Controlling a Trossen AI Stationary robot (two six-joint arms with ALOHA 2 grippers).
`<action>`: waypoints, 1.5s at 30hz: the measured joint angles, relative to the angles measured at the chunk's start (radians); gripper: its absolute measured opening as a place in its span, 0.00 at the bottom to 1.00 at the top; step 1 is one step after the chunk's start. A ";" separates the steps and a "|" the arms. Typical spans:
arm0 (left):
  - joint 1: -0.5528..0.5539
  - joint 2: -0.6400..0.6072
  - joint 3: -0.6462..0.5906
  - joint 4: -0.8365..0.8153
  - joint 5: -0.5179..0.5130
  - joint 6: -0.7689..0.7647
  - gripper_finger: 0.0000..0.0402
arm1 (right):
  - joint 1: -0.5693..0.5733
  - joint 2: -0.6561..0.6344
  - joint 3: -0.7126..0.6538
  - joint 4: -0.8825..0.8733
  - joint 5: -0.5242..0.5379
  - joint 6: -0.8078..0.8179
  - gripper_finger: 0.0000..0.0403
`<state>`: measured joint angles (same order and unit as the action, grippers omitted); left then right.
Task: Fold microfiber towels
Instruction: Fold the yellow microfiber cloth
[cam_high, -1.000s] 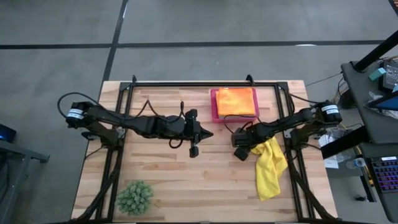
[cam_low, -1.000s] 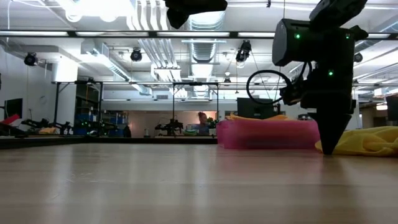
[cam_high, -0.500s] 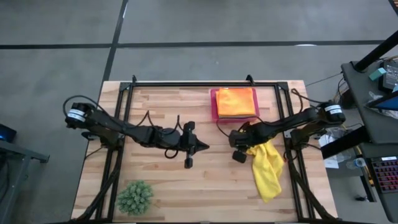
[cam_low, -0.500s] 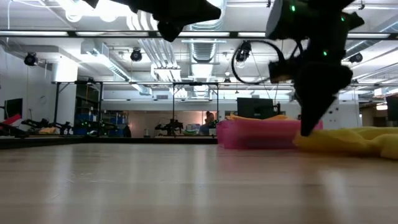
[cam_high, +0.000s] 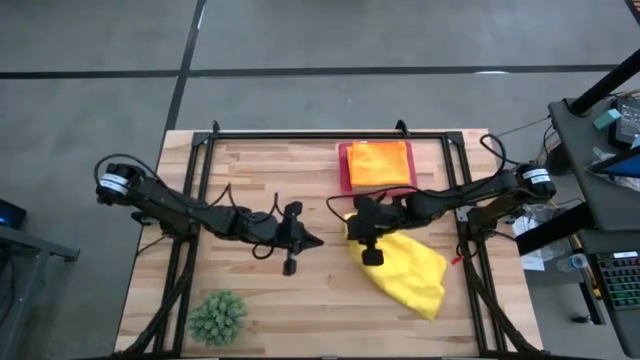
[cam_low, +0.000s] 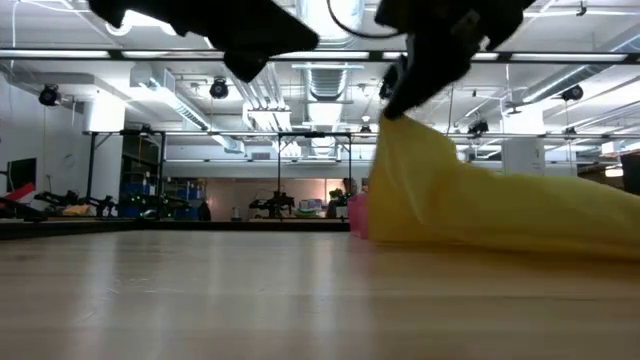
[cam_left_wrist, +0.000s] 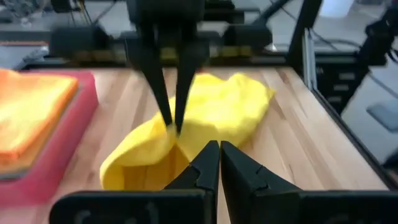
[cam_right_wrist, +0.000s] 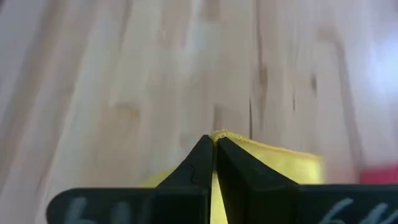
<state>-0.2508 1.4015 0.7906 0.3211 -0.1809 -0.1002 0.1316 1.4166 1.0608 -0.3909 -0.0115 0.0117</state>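
At tabletop centre-right: right tool (cam_high: 356, 226) pinched shut on yellow towel (cam_high: 408, 270) corner, lifted | towel's long axis trails toward 4 o'clock | left tool (cam_high: 312, 240) shut, empty, near at 9 o'clock.

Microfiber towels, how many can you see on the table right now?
2. A yellow towel lies right of centre, one corner lifted by the right gripper. An orange towel sits folded in the pink tray; more may be hidden beneath it.

A large industrial lab or workshop hall is showing here. Exposed silver ceiling ducts (cam_low: 250, 80) are running overhead, and a grey concrete floor (cam_high: 300, 40) is surrounding the pale wooden plank worktop (cam_high: 250, 160).
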 joint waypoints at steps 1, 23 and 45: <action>-0.007 -0.015 -0.015 -0.009 0.000 0.000 0.00 | 0.000 0.000 0.004 0.026 -0.002 -0.024 0.02; -0.052 -0.160 -0.232 0.174 -0.033 -0.110 0.11 | -0.053 0.014 0.004 0.483 -0.207 -0.162 0.02; -0.039 0.166 -0.226 0.255 -0.382 0.029 0.44 | -0.057 0.014 0.004 0.479 -0.198 -0.141 0.02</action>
<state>-0.2893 1.5673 0.5644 0.5764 -0.5631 -0.0711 0.0750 1.4307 1.0643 0.0883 -0.2091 -0.1295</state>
